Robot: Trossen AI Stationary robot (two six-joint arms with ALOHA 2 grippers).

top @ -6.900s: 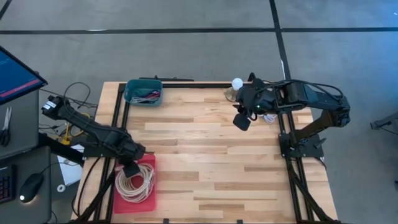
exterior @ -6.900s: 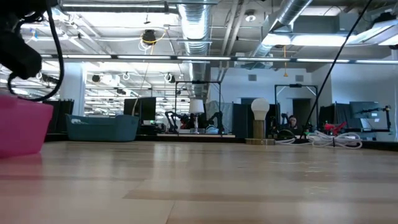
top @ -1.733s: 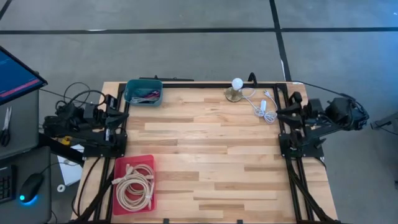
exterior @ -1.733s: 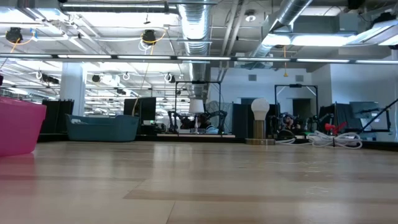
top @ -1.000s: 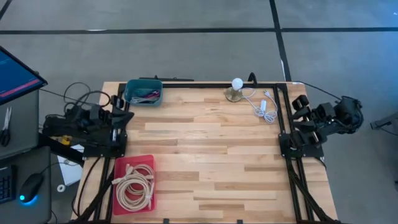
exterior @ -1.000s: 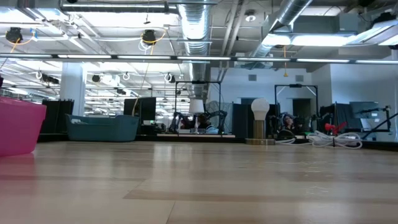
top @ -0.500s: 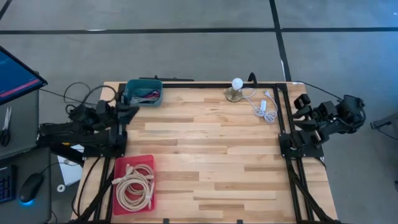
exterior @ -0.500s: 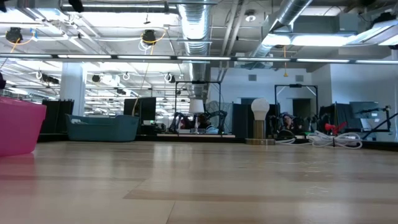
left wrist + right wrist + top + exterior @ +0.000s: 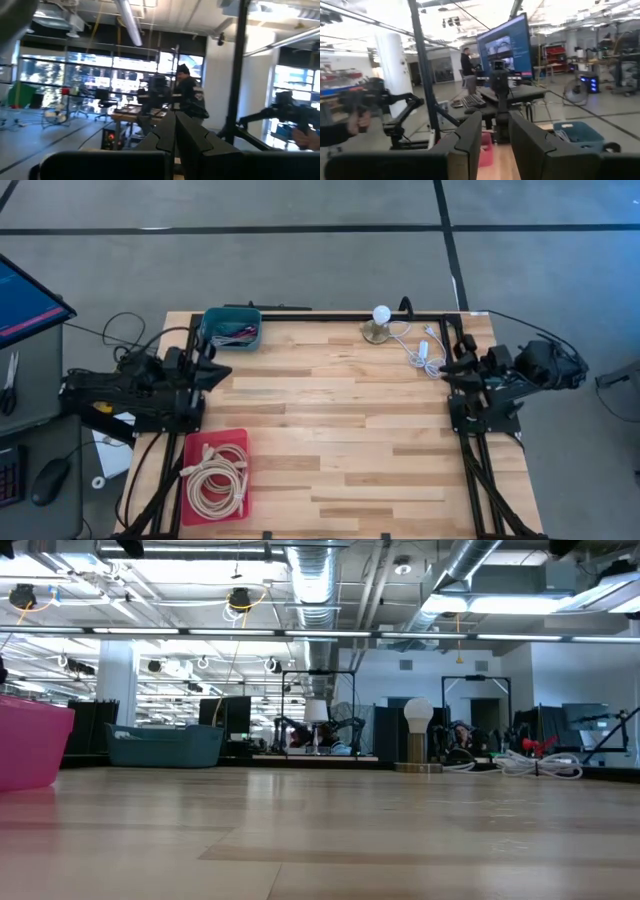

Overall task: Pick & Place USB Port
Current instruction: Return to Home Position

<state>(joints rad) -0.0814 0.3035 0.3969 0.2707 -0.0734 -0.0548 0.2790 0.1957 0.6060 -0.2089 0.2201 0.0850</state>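
High view, one red bin [image 9: 236,437], one blue bin [image 9: 207,330]

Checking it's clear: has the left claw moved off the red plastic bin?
Yes. The left claw has pulled back off the red plastic bin and now sits nearer the teal plastic bin.

I find no readable text here. The monitor [image 9: 502,45] shows a display, but nothing on it is legible.

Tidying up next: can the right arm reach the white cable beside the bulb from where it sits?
Probably yes. The white cable lies in the open well below the right claw, with nothing between them.
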